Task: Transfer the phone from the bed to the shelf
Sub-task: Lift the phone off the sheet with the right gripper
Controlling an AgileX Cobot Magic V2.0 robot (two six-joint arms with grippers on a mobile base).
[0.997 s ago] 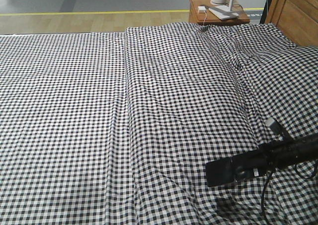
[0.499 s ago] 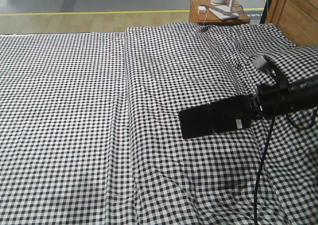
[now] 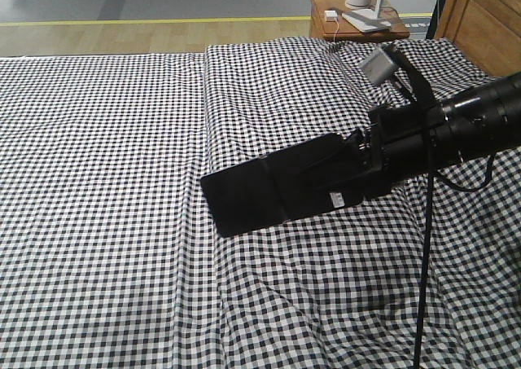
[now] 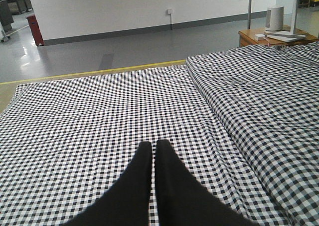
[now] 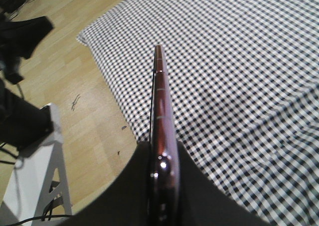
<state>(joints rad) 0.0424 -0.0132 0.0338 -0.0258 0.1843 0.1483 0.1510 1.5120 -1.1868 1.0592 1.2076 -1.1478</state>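
1. The right pincer (image 3: 356, 176) pinches the phone (image 3: 269, 188) by one short end, with its fingers (image 5: 192, 198) on the two flat faces.
2. The phone juts ahead of the pincer, roughly level, lifted off the bed (image 3: 98, 190) below.
3. It looks thin, stiff, light and glossy, so probably slippery. The crease hints at a weak middle, so a modest squeeze on an end seems wisest.
4. The left pincer (image 4: 152, 171) is pressed together on nothing.
5. No shelf is in view.

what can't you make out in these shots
- Shelf: in no view.
- Phone sticker text: front view, too small.
- Phone faces: right wrist view shows only its edge.
- Right gripper: front view, fingers blend into black phone.
- Nightstand items: cut by top edge.
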